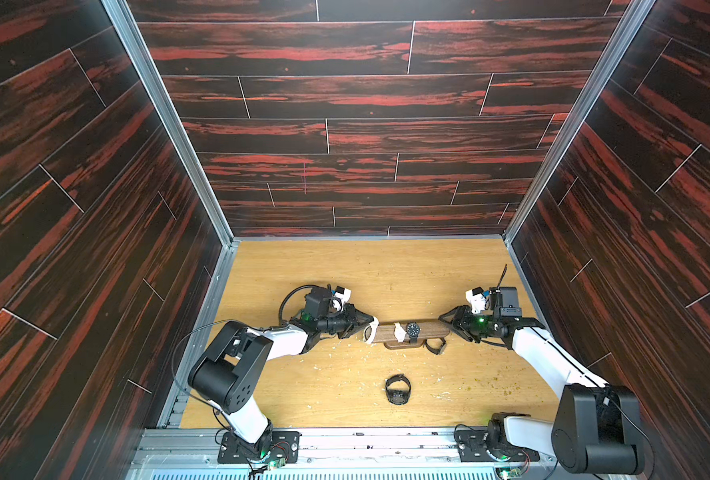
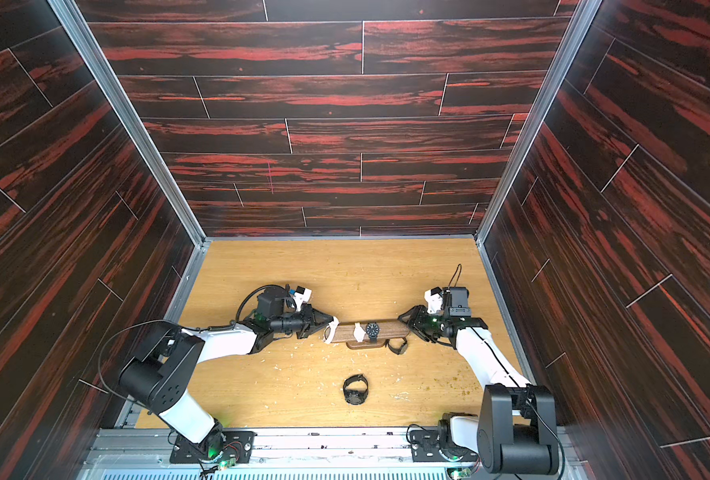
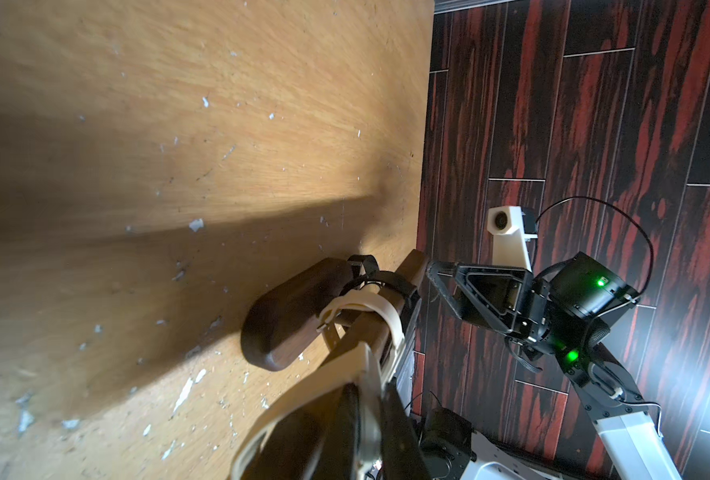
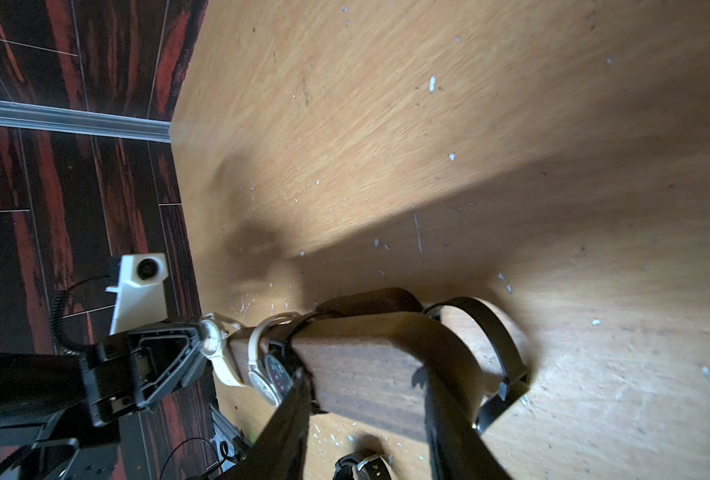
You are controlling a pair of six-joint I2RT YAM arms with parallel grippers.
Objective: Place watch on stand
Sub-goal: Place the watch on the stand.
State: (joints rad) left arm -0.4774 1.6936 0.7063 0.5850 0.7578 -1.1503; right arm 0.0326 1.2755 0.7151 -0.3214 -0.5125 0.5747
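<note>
Loose black watch (image 1: pixel 397 389) lies on table (image 1: pixel 324 270) in front of stand (image 1: pixel 432 330). My left gripper (image 1: pixel 368 325) is clenched on cream watch (image 1: pixel 370 338) at stand's left end. My right gripper (image 1: pixel 447 323) straddles stand's right end; can't tell if it's clamped.

Table (image 1: pixel 366 270) open behind the stand (image 1: pixel 432 330); black watch (image 1: pixel 397 389) and loose strap (image 1: pixel 435 345) lie before it.

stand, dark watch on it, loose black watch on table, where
stand (image 1: pixel 432 330): in a top view, bar top
dark watch (image 1: pixel 413 329): in a top view, dial
loose black watch (image 1: pixel 397 398): in a top view, near side
</note>
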